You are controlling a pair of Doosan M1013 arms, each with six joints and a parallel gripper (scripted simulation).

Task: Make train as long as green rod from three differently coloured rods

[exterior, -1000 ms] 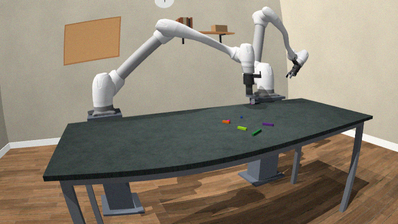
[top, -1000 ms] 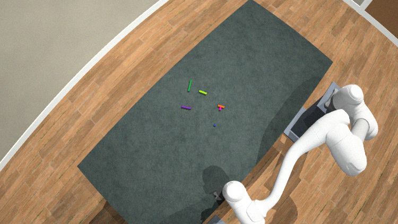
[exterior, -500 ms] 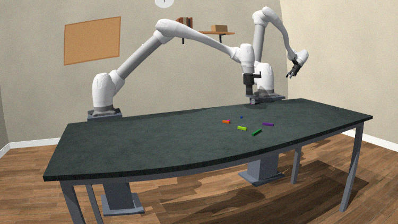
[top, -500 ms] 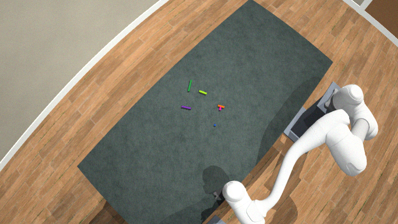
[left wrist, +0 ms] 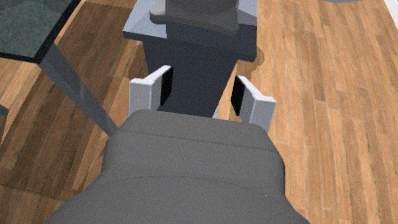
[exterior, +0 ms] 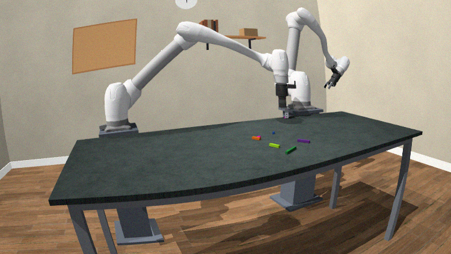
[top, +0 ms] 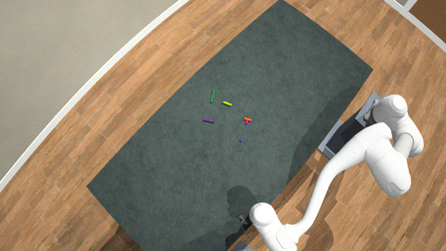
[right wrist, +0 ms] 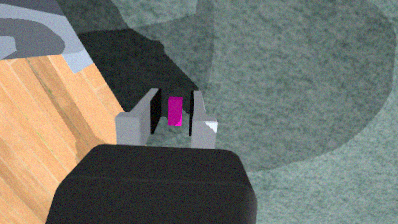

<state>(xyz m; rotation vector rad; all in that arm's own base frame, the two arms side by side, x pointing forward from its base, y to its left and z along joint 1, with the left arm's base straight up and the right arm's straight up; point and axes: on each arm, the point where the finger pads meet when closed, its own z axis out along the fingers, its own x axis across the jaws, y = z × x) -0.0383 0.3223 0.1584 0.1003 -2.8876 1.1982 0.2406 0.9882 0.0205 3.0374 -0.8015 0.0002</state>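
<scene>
Jaws of my right gripper (top: 242,219) (exterior: 285,115) (right wrist: 175,107) are standing half open, gripping nothing; between the pads, with gaps both sides, a magenta rod (right wrist: 175,111) is pointing twelve-to-six in the wrist view, parallel to them.
</scene>
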